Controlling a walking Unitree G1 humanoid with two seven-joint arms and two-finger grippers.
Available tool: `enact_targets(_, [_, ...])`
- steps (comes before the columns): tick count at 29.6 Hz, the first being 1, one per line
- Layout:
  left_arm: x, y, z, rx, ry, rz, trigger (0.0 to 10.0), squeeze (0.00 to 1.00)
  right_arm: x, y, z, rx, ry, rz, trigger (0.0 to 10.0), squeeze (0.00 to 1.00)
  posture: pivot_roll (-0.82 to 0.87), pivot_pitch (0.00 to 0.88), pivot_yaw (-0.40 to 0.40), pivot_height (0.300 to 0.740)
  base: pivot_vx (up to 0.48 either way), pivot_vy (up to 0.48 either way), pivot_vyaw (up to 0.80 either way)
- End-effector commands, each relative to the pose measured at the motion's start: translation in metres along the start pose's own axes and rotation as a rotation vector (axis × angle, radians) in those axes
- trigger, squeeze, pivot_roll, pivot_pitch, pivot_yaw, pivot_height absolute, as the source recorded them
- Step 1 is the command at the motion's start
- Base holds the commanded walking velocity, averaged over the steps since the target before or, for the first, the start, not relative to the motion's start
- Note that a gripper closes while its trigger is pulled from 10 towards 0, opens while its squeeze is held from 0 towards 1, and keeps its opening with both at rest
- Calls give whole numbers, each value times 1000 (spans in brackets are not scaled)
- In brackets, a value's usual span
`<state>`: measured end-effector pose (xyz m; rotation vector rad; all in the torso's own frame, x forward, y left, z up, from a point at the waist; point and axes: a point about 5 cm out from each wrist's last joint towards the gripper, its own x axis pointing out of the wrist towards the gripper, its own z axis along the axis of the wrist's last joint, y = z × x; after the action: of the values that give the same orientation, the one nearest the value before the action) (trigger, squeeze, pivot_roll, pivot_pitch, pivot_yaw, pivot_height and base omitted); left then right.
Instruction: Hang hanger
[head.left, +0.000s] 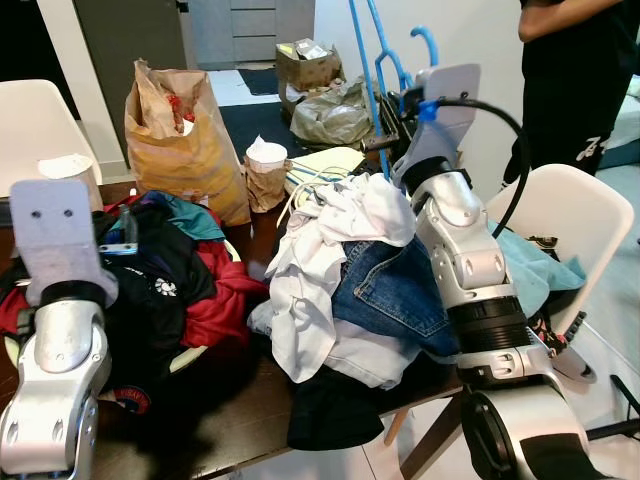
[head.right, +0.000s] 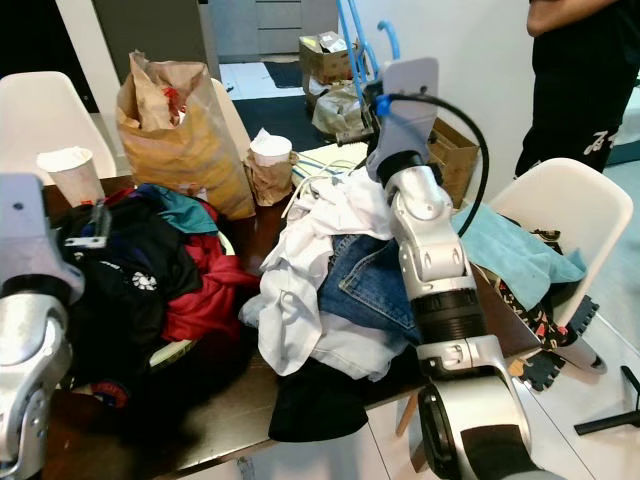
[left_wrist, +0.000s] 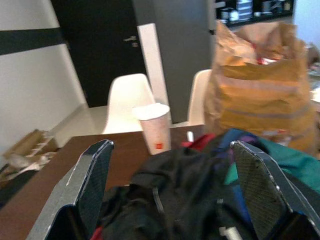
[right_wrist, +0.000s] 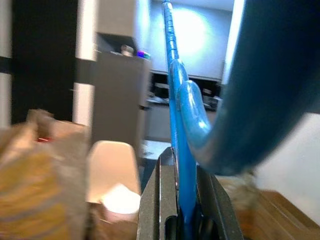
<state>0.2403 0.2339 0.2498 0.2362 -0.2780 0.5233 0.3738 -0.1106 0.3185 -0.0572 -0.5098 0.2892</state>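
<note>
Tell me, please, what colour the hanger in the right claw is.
Blue: a plastic hanger, seen best in the right wrist view.

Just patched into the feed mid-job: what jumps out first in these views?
The table is buried in laundry: a white and denim clothes heap at centre, a dark and red pile on the robot's left. The right tool is raised beyond the centre heap, shut on a blue hanger. The left tool hangs open over the dark pile, with a brown paper bag behind.
</note>
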Motion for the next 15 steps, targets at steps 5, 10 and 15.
enact_targets(5, [10, 29, 20, 134, -115, 114, 10000, 0, 14, -41, 64, -335, -265, -189, 10000, 0, 53, 25, -31, 736, 0, 0, 317])
enact_targets(10, [15, 42, 36, 145, -179, 161, 10000, 0, 21, -36, 106, -180, -381, -69, 10000, 0, 48, 35, -27, 736, 0, 0, 0])
enact_targets(15, [13, 37, 32, 138, -149, 154, 10000, 0, 24, -11, 95, 22, -213, 174, 10000, 0, 39, 41, -25, 736, 0, 0, 0])
